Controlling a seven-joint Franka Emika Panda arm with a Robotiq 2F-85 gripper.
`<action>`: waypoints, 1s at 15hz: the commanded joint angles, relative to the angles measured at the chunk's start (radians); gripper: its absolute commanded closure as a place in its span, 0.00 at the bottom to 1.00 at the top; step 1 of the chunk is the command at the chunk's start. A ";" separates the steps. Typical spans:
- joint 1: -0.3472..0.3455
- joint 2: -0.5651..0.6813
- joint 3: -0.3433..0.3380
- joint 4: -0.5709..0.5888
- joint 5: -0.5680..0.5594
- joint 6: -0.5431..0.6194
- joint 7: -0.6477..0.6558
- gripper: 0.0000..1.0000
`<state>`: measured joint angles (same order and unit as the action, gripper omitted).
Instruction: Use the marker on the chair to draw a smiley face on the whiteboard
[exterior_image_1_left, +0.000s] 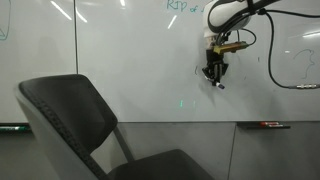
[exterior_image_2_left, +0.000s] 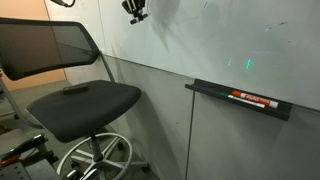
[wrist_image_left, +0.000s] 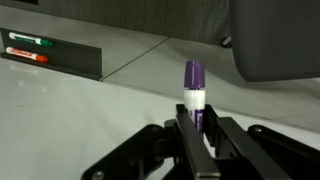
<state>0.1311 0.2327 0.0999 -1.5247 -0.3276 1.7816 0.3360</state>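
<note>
My gripper (exterior_image_1_left: 215, 72) is shut on the marker (wrist_image_left: 194, 85), a slim stick with a purple end and a white band, standing up between the two black fingers (wrist_image_left: 197, 118). In an exterior view the marker's purple end (exterior_image_1_left: 219, 85) points down, at or very near the whiteboard (exterior_image_1_left: 130, 60). The gripper also shows at the top of an exterior view (exterior_image_2_left: 137, 12), in front of the whiteboard (exterior_image_2_left: 220, 40). The chair (exterior_image_1_left: 70, 110) (exterior_image_2_left: 85, 100) stands below, apart from the gripper. I cannot make out any smiley face strokes.
A tray on the board's lower edge (exterior_image_2_left: 240, 104) holds a red-and-white marker (exterior_image_2_left: 255, 99) (exterior_image_1_left: 270, 125). In the wrist view the tray (wrist_image_left: 80, 62) holds a red and a green marker. Green handwriting (exterior_image_1_left: 180, 6) runs along the top. A cable (exterior_image_1_left: 272, 60) hangs from the arm.
</note>
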 joint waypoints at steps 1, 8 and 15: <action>0.016 0.060 -0.025 0.105 -0.039 0.008 -0.035 0.94; 0.011 0.095 -0.053 0.172 -0.053 0.010 -0.072 0.94; 0.011 0.084 -0.065 0.210 -0.052 0.003 -0.099 0.94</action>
<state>0.1328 0.3015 0.0501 -1.3774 -0.3638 1.7894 0.2653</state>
